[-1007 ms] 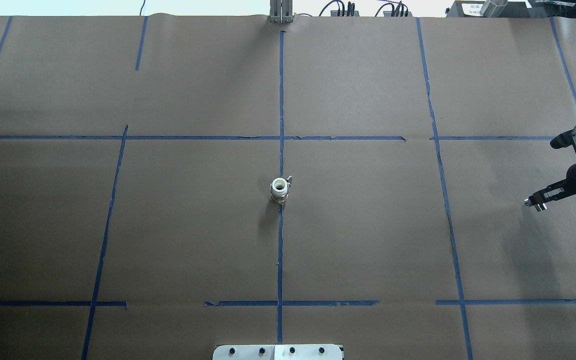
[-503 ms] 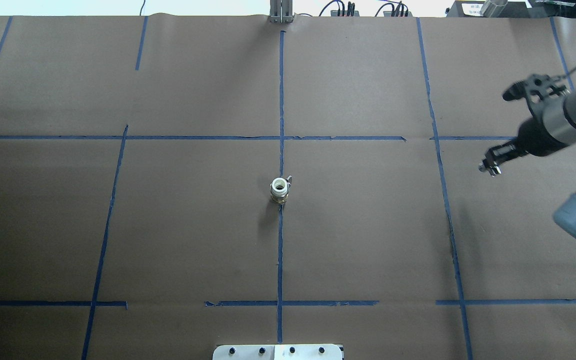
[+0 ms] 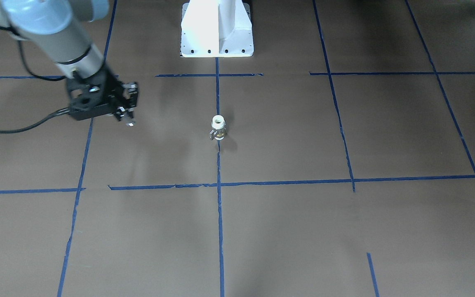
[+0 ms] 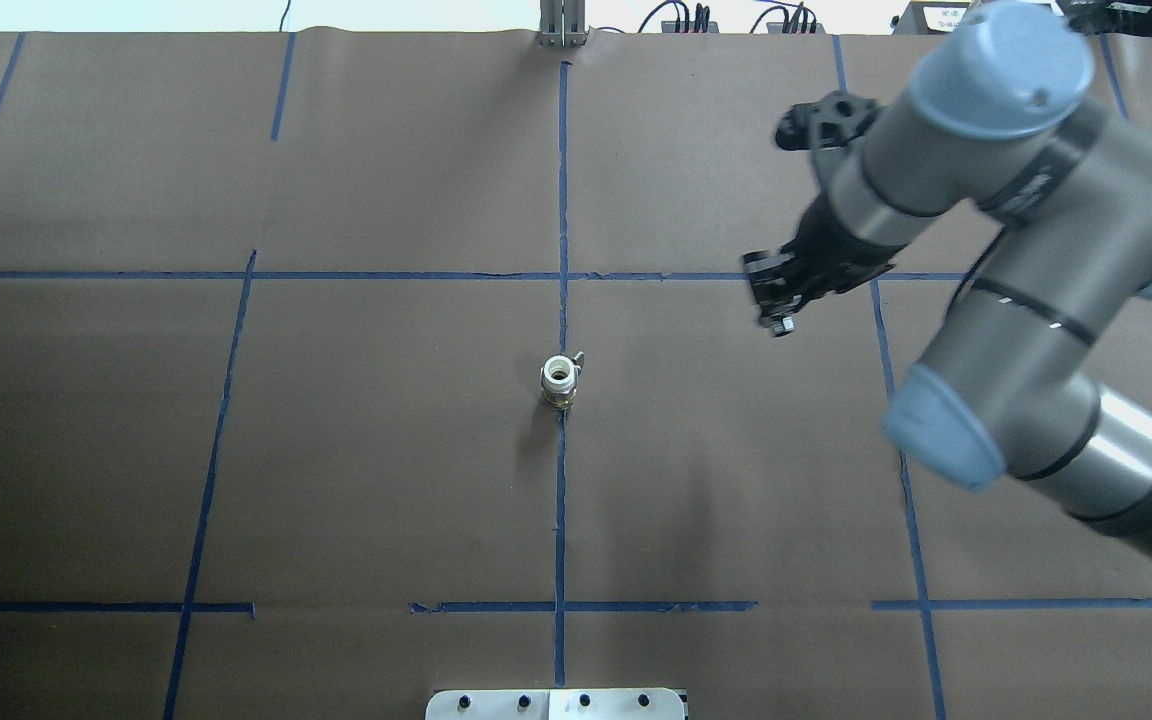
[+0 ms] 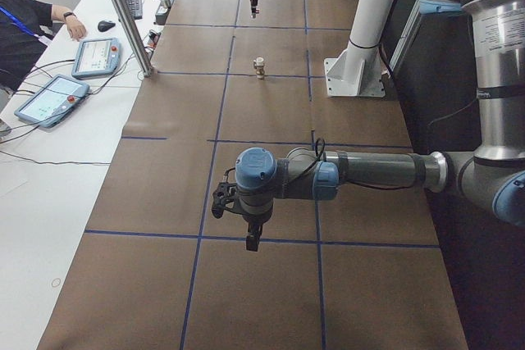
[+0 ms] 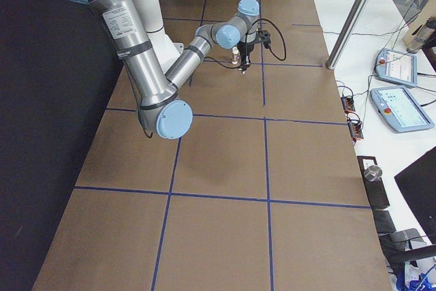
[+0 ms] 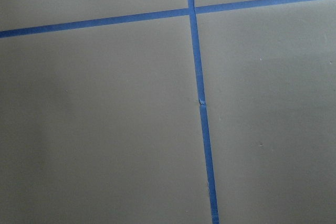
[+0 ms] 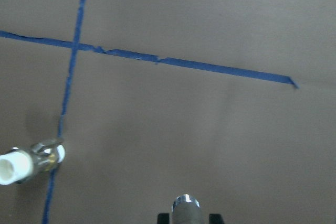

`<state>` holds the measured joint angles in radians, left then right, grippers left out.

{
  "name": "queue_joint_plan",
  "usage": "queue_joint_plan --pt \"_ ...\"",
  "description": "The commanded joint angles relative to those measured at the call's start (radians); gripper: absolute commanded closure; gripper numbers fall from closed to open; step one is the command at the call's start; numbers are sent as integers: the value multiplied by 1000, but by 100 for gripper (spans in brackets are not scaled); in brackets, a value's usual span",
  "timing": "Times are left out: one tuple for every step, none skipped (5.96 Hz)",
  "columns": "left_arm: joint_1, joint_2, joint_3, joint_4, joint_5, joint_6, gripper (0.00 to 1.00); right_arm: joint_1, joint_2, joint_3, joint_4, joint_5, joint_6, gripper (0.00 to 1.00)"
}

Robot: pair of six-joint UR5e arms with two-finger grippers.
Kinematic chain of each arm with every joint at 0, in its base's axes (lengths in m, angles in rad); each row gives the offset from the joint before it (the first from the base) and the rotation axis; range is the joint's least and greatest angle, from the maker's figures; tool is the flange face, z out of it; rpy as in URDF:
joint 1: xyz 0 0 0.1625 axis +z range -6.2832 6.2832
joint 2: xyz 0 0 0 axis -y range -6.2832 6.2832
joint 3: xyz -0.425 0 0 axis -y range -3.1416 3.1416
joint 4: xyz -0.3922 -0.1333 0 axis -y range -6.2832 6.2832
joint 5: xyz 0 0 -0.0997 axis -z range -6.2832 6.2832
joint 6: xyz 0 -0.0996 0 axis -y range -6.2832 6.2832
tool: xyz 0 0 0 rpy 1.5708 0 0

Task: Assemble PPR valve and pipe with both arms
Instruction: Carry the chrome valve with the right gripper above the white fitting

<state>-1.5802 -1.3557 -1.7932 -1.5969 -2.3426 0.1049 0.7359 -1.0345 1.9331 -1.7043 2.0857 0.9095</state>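
Note:
The PPR valve [image 4: 558, 380] stands upright on the brown table at the centre tape line, white end up, brass middle, small lever to the side; it also shows in the front view [image 3: 218, 127] and at the lower left of the right wrist view [image 8: 26, 163]. My right gripper [image 4: 779, 318] hangs above the table to the valve's right and a little farther back, shut on the short silver pipe [image 8: 186, 206], whose tip pokes out below [image 3: 130, 123]. My left gripper [image 5: 253, 239] shows only in the exterior left view, far from the valve; I cannot tell if it is open or shut.
The white pedestal base [image 3: 217, 29] stands at the robot's edge of the table. Blue tape lines [image 4: 562, 200] divide the brown paper. A metal post [image 5: 123, 14] stands at the far edge, and operator tablets lie on the white desk beyond it. The left wrist view shows only paper and tape.
My right arm has swung in from the table's right edge toward the centre, carrying the pipe left and farther back. The valve has not moved.

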Motion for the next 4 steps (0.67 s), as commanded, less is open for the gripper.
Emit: queue_joint_plan --pt "0 1 2 -5 0 -2 0 -133 178 -85 -18 -119 127 100" --pt "0 1 0 -5 0 -2 0 -171 270 -159 -44 -163 156 100" --pt "0 1 2 -5 2 -2 0 -194 353 -231 -84 -214 157 100" --pt "0 1 3 -5 2 -1 0 -204 381 -274 -89 -229 157 100"
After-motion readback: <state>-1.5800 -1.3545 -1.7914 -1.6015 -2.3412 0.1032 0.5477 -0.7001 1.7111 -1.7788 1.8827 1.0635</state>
